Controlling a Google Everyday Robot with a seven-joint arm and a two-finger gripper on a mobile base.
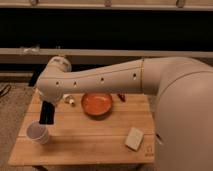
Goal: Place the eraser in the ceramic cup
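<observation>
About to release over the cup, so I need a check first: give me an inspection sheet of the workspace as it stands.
Surface: wooden table, slatted top.
Job's things: eraser hangs upright below the arm's wrist, off the table, lower end near the rim of the ceramic cup; the cup stands upright at the table's left front.
Clutter: orange bowl mid-table; beige block front right; small pale item and red item beside the bowl.
Grippers: gripper under the wrist, near the cup, mostly hidden.
Cables: dark loop on the floor far left, possibly a cable.
Surroundings: carpet, dark wall, pale ledge behind.
</observation>
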